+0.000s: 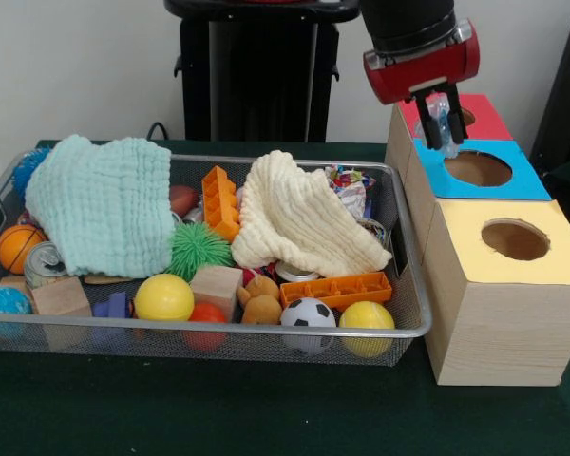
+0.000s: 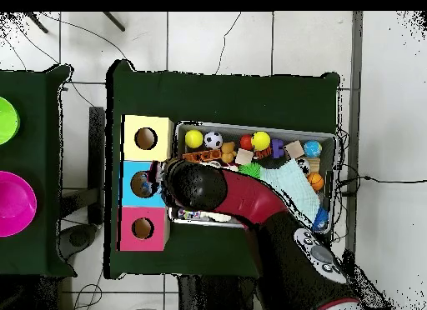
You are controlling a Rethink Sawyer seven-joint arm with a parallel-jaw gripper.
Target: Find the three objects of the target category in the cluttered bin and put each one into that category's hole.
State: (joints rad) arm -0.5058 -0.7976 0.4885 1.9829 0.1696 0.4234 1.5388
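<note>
The wire-mesh bin [image 1: 266, 161] sits on the green table, full of toys and two cloths; it also shows in the overhead view [image 2: 254, 127]. To its right stands the red-topped box [image 1: 484, 119], and its round hole [image 1: 467, 117] is partly hidden behind my gripper. In the overhead view that hole [image 2: 142, 228] is open to sight. My gripper [image 1: 440, 123] hangs above the blue top, shut on a small pale bluish crinkly thing [image 1: 437, 107]. In the overhead view the gripper [image 2: 152, 183] is over the blue box's hole.
A blue-topped box [image 1: 513, 180] and a yellow-topped box [image 1: 551, 256] stand in line in front of the red one. A mint cloth [image 1: 104, 204] and a cream cloth [image 1: 299, 214] cover part of the bin, with balls, blocks and orange bricks around them. Magenta [image 2: 12, 202] and green [image 2: 4, 119] bowls sit on a side table.
</note>
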